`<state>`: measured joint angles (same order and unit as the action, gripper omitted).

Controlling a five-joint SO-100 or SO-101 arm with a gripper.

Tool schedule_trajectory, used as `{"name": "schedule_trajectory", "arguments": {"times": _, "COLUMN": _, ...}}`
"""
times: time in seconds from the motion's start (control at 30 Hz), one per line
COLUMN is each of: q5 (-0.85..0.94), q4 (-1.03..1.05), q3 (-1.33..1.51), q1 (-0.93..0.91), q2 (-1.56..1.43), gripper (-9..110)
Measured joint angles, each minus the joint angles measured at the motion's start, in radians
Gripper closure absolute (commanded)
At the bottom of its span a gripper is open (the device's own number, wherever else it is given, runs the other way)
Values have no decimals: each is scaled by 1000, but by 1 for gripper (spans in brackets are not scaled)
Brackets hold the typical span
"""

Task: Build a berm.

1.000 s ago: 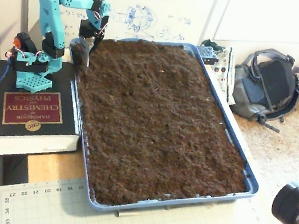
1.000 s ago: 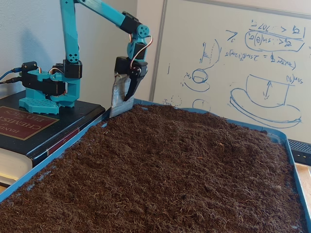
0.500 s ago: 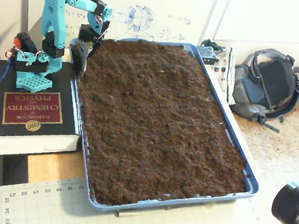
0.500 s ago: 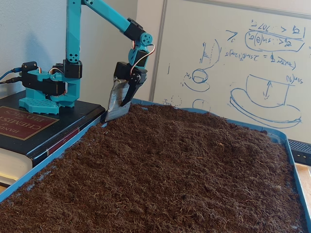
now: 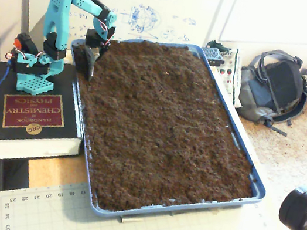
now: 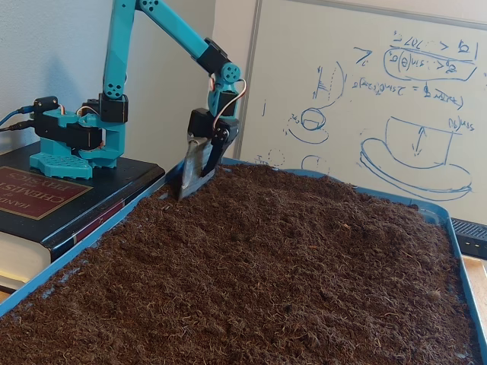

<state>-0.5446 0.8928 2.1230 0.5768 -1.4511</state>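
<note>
A blue tray holds dark brown loose soil spread roughly flat from rim to rim; no raised berm shows in either fixed view. The teal arm's gripper hangs at the tray's far left corner, its flat grey blade tip touching the soil by the rim. In the low fixed view the gripper points down into the soil near the tray's left rim. The blade and the black finger lie together with no gap, holding nothing separate.
The arm's base stands on a thick black book left of the tray. A whiteboard stands behind the tray. A grey backpack lies to the right, a camera at the front right, a cutting mat in front.
</note>
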Motion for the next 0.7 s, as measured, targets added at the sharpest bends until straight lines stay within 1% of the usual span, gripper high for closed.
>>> {"name": "schedule_trajectory", "arguments": {"times": 0.27, "q5": 115, "q4": -2, "q3": -32, "q1": -38, "q2": 17, "gripper": 101}}
{"name": "schedule_trajectory", "arguments": {"times": 0.7, "q5": 229, "q4": -32, "q3": -155, "q1": -187, "q2": 20, "gripper": 101}}
